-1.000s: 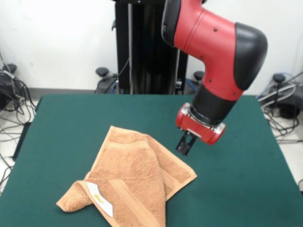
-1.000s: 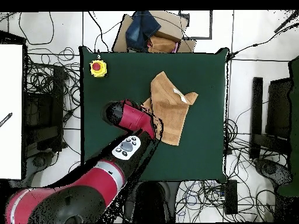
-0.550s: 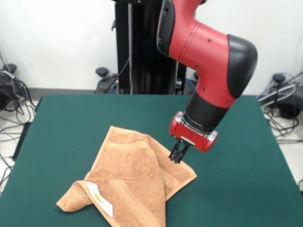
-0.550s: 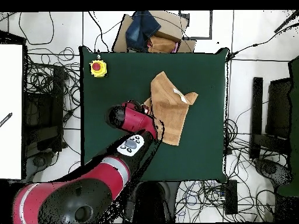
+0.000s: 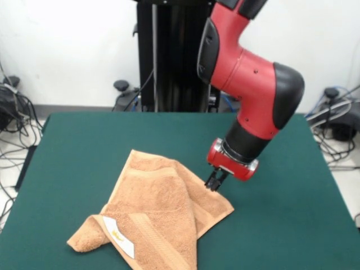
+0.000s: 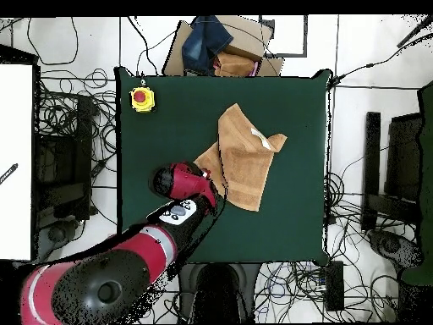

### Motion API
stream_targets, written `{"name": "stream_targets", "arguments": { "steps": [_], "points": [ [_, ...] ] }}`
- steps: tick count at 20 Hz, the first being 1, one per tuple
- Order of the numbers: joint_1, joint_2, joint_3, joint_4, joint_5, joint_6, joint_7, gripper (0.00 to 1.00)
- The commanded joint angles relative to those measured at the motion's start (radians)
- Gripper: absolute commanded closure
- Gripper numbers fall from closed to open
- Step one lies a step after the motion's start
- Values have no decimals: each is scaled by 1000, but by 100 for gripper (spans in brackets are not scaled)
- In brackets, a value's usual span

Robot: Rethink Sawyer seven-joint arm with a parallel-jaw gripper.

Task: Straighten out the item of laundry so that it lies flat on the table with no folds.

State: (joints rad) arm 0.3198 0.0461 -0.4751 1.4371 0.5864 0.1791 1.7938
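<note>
Pincer (image 5: 215, 183), tips seemingly pressed together, poised at the edge of the folded towel (image 5: 154, 214); soft, limp terry, probably best pinched at the corner beneath

One tan-orange terry hand towel (image 5: 156, 216) lies on one dark green table (image 5: 90, 146). The towel carries one small white rectangular label (image 5: 119, 237) and one woven border band (image 5: 154, 236). One red and black arm (image 5: 250, 90) reaches over the table, ending in one gripper (image 5: 214, 181). In the overhead view, one yellow box with a single red button (image 6: 141, 99) sits at a table corner. Beyond the table's far edge in that view lies one pile of blue cloth (image 6: 207, 42) on one brown cardboard box (image 6: 241, 59). One black pedestal column (image 5: 169, 56) stands behind the table in the front view.
</note>
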Motion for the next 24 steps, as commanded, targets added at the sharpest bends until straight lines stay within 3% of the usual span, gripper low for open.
{"name": "stream_targets", "arguments": {
  "steps": [1,18,24],
  "points": [
    [-3,95,41,-53,6,-41,200,100],
    [-5,124,34,-84,0,-105,184,100],
    [-7,82,27,-63,-8,-80,181,100]
  ]
}}
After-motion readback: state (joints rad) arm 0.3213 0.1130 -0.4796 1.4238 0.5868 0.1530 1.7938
